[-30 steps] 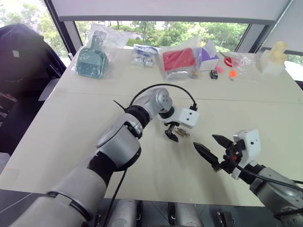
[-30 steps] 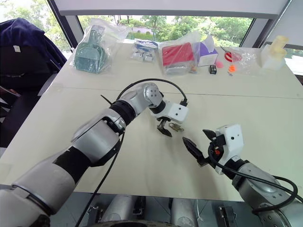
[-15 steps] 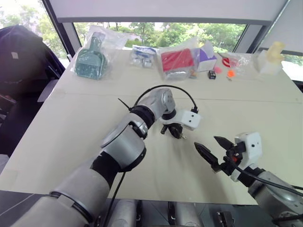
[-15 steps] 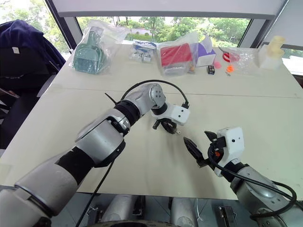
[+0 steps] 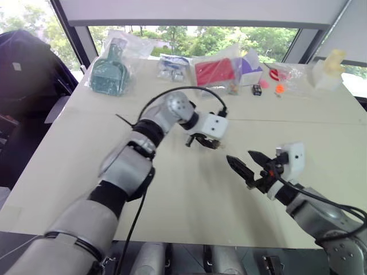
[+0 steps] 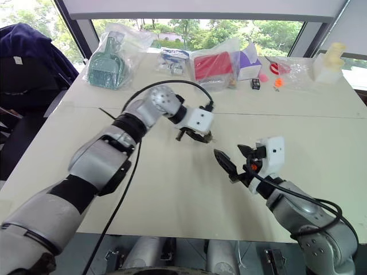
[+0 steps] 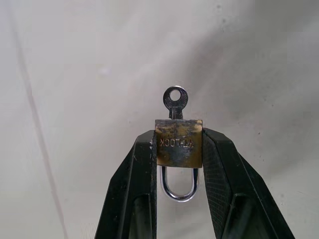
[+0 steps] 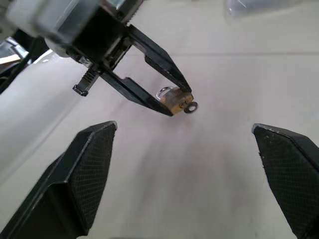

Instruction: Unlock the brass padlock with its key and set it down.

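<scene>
Eye views: left pincer (image 5: 202, 142) clamps the padlock (image 5: 210, 144) above the desk (image 5: 189, 195); right pincer (image 5: 248, 164) wide, near.
Left wrist: key (image 7: 175, 102) sticks out of the padlock.
Right wrist: its own fingers (image 8: 84, 169) far apart.

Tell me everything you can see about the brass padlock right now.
The brass padlock is a small, dull, worn block with stamped lettering. Its silver shackle looks closed, pointing back between the fingers of the left hand, which pinch its sides. A key juts from its far end. It hangs above the table.
</scene>
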`<state>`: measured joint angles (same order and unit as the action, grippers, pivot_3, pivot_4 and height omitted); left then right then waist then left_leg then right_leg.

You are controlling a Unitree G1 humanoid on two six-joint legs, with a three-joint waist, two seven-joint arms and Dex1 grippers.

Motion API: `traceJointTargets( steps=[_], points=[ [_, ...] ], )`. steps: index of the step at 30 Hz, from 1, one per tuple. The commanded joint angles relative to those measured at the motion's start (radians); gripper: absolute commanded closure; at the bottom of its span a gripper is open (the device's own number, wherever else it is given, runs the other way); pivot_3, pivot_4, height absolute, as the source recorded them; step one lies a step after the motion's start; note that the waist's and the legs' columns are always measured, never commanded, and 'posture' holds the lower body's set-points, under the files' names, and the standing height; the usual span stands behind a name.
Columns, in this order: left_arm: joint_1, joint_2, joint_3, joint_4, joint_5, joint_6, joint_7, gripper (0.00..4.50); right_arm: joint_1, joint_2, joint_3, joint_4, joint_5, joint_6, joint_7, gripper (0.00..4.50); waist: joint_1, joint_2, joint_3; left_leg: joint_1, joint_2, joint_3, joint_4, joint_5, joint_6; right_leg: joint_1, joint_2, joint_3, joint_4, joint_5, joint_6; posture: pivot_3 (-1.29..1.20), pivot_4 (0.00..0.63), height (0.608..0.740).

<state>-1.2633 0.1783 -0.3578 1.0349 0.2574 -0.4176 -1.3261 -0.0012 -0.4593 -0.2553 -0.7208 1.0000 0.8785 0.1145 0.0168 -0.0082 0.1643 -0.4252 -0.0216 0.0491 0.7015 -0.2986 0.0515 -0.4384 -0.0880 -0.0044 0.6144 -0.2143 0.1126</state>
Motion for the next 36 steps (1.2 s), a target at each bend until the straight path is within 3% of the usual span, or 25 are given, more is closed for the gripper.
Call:
traceJointTargets(
  steps=[1, 6, 11, 30, 33, 36],
  points=[
    [0.079, 0.029, 0.065, -0.253, -0.11, 0.103, -0.016, 3.83, -0.078, 0.023, 0.001, 0.017, 0.123, -0.007, 0.003, 0.0, -0.003, 0.0, 0.0, 0.0, 0.0, -0.001, 0.0, 0.0, 0.0, 0.0, 0.0, 0.0, 0.0, 0.0, 0.0, 0.0, 0.15, 0.74],
    [0.242, 0.063, 0.117, -0.538, -0.193, 0.232, 0.067, 3.83, -0.143, -0.003, -0.003, 0.081, 0.201, -0.001, 0.02, 0.0, -0.005, 0.0, 0.0, 0.0, -0.002, -0.002, 0.0, 0.0, 0.0, 0.001, -0.002, 0.0, 0.0, 0.0, 0.0, 0.0, 0.15, 0.74],
    [0.313, 0.087, 0.123, -0.703, -0.213, 0.305, 0.134, 3.83, -0.15, -0.054, 0.007, 0.12, 0.213, 0.015, 0.041, 0.0, -0.004, 0.0, 0.0, 0.0, -0.003, -0.001, 0.0, 0.0, -0.001, 0.001, -0.003, 0.0, 0.001, 0.0, 0.0, 0.0, 0.15, 0.74],
    [0.36, 0.153, 0.031, -0.832, -0.214, 0.262, 0.149, 3.83, -0.142, -0.048, -0.033, 0.137, 0.302, -0.04, -0.023, 0.0, -0.004, 0.001, 0.0, 0.004, -0.002, -0.001, 0.0, 0.001, -0.001, 0.004, 0.0, -0.001, 0.001, 0.0, 0.0, 0.0, 0.15, 0.74],
    [0.362, 0.151, 0.018, -0.843, -0.219, 0.257, 0.148, 3.83, -0.141, -0.043, -0.025, 0.134, 0.3, -0.043, -0.029, 0.8, -0.004, 0.001, 0.0, 0.004, -0.002, -0.001, 0.0, 0.001, -0.001, 0.004, 0.0, -0.001, 0.001, 0.0, 0.0, 0.0, 0.15, 0.74],
    [0.358, 0.144, 0.014, -0.848, -0.223, 0.255, 0.157, 3.83, -0.141, -0.036, -0.014, 0.132, 0.302, -0.044, -0.034, 2.31, -0.004, 0.001, 0.0, 0.004, -0.002, -0.001, 0.0, 0.001, -0.001, 0.004, 0.0, -0.001, 0.001, 0.0, 0.0, 0.0, 0.15, 0.74]
  ],
)
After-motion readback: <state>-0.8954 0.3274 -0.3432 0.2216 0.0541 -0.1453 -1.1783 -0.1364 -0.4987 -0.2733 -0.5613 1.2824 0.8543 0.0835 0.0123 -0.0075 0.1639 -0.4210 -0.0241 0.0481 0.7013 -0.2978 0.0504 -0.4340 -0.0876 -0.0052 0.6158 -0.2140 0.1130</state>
